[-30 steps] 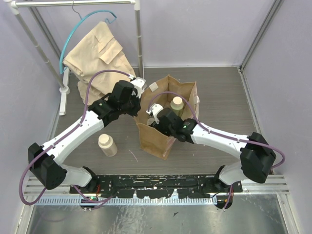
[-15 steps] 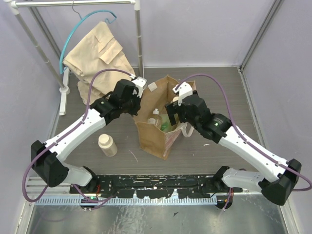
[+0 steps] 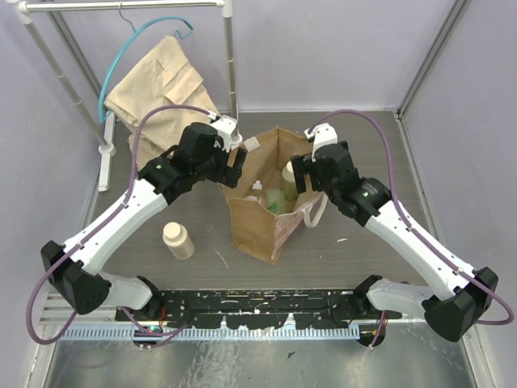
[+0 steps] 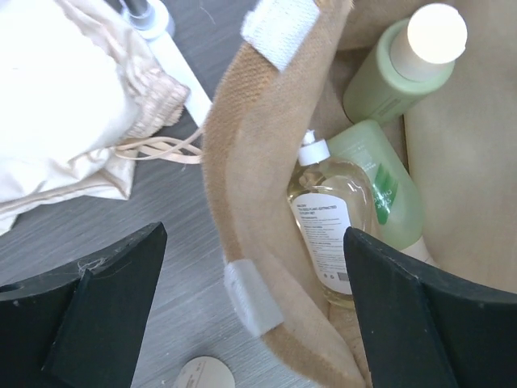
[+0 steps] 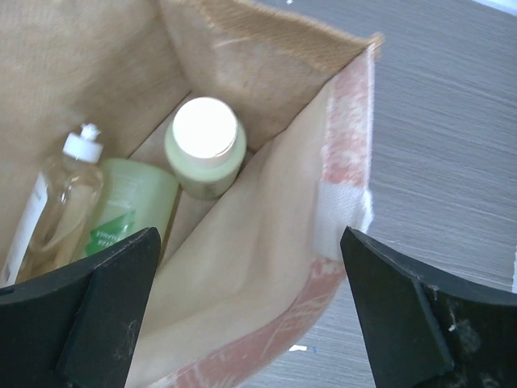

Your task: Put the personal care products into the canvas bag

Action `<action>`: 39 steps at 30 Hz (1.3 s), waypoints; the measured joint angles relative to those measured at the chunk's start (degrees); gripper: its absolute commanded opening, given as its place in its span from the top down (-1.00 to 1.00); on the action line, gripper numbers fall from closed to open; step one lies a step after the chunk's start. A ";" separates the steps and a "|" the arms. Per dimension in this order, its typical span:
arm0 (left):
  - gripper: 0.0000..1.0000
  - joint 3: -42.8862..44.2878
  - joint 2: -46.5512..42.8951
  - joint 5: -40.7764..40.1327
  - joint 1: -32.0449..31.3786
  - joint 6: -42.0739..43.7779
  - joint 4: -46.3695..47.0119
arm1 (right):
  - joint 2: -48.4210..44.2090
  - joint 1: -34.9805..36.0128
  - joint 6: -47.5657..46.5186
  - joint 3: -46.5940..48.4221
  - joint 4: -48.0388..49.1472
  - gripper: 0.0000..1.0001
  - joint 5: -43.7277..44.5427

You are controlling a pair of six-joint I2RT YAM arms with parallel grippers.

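One amber bottle, label print unreadable, sits in canvas bag; left hand, right hand spread, empty.

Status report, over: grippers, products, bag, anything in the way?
Left gripper and right gripper open, empty, above canvas bag. Amber bottle, green cylinder, round green bottle inside; cream bottle outside, on table. Nothing blocks it.

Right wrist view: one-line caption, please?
Open right gripper over the canvas bag, which holds the amber bottle, green cylinder and cream-topped green bottle.
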 measured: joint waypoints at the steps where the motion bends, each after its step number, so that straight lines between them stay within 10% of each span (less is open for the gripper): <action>1: -0.96 0.22 -0.74 -0.63 0.00 0.00 -0.22 | 0.35 -1.05 0.00 0.61 0.00 -1.00 -0.15; 14: -0.96 -6.23 -19.80 -15.41 0.00 -5.95 -12.04 | 0.26 -6.82 -0.17 2.73 1.62 -0.81 -1.92; 26: -0.96 -16.85 -24.13 -16.15 0.00 -14.49 -24.48 | -1.40 -7.15 2.03 -6.36 2.86 0.71 -7.19; 39: -0.96 -17.88 -24.70 -16.09 0.00 -25.90 -29.33 | 1.25 -8.74 0.68 -5.60 3.32 0.99 -7.65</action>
